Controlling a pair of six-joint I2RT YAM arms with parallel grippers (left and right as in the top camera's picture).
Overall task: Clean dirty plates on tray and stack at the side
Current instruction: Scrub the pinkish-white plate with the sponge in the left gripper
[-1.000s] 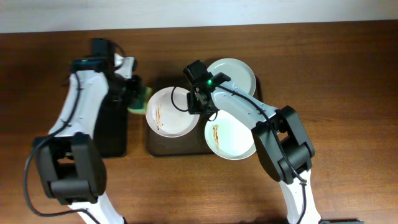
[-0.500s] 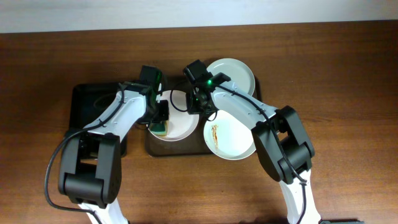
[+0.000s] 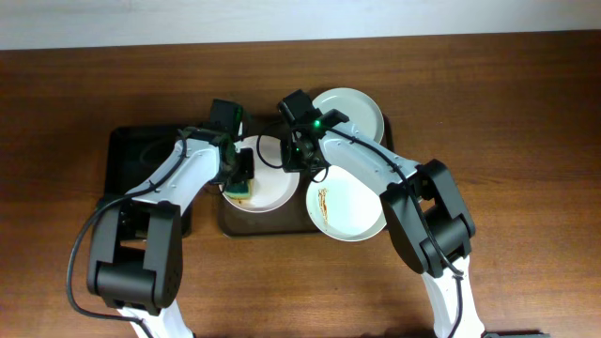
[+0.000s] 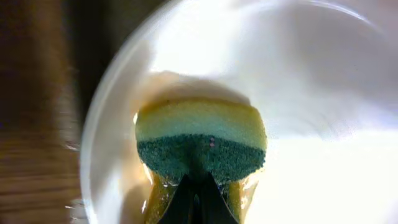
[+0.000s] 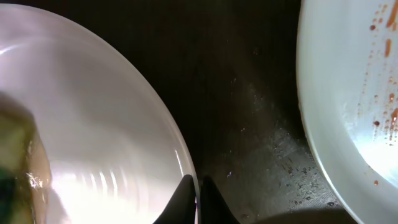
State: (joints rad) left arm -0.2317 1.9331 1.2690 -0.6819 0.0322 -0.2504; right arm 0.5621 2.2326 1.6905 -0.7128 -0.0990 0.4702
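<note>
Three plates lie on the tray [image 3: 258,223] on your bench. Your left pincer [image 3: 241,180] is clamped on a yellow-and-green sponge [image 4: 200,140], which presses down on the left plate [image 3: 274,183]. Your right pincer [image 3: 299,160] is closed on that same plate's right rim, pinching the edge. The near-right plate [image 3: 352,211] carries an orange-brown streak [image 3: 325,202], while the far-right plate [image 3: 349,111] shows plain white.

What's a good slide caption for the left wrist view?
Left gripper holds a yellow-and-green sponge against the inside of a white plate.
</note>
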